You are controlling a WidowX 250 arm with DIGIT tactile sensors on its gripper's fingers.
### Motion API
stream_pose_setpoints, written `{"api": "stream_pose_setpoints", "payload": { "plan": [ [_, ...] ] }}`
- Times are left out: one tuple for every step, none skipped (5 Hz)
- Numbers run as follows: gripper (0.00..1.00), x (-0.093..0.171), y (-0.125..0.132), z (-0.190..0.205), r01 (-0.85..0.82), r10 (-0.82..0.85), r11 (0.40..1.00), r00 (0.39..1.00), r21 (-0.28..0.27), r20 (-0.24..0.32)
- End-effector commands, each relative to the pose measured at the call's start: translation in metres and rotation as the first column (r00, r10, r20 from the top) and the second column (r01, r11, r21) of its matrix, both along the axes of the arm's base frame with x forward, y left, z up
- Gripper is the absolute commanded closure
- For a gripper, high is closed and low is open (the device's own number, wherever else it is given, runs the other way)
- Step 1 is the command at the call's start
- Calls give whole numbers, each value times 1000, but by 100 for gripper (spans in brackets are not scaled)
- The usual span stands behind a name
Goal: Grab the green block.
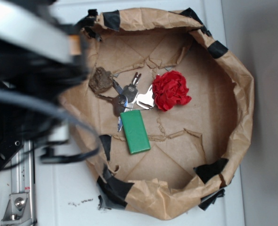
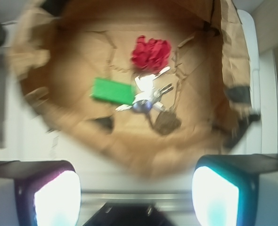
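Note:
The green block [image 1: 135, 132] lies flat on the floor of a brown paper basin [image 1: 233, 70], just below a bunch of keys [image 1: 127, 94]. In the wrist view the green block [image 2: 111, 91] sits left of the keys [image 2: 146, 96], far ahead of my gripper [image 2: 136, 197]. The gripper is open, its two bright pads wide apart with nothing between them, hanging outside the basin's near rim. In the exterior view only the blurred dark arm [image 1: 30, 52] shows at the left; the fingers are hidden there.
A crumpled red paper ball [image 1: 171, 90] lies right of the keys, with a brown lump [image 1: 100, 81] on their left. The basin's raised crumpled walls carry black tape patches [image 1: 209, 169]. A metal rail [image 1: 21, 188] runs along the lower left.

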State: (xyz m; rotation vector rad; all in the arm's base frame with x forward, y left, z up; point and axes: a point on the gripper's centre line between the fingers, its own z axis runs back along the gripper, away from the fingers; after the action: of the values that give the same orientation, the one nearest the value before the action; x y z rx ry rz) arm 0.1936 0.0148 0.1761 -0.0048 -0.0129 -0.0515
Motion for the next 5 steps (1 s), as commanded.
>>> {"api": "stream_pose_setpoints", "payload": {
  "plan": [
    [0, 53, -8, -33, 246, -252, 951, 968, 189, 9],
    [0, 53, -28, -59, 464, -479, 861, 877, 208, 25],
    [0, 57, -36, -84, 570, -589, 789, 808, 227, 17],
    [0, 51, -33, -99, 666, -677, 733, 734, 139, 54],
    [0, 51, -37, -113, 738, -741, 672, 666, 71, 84]
  ]
}}
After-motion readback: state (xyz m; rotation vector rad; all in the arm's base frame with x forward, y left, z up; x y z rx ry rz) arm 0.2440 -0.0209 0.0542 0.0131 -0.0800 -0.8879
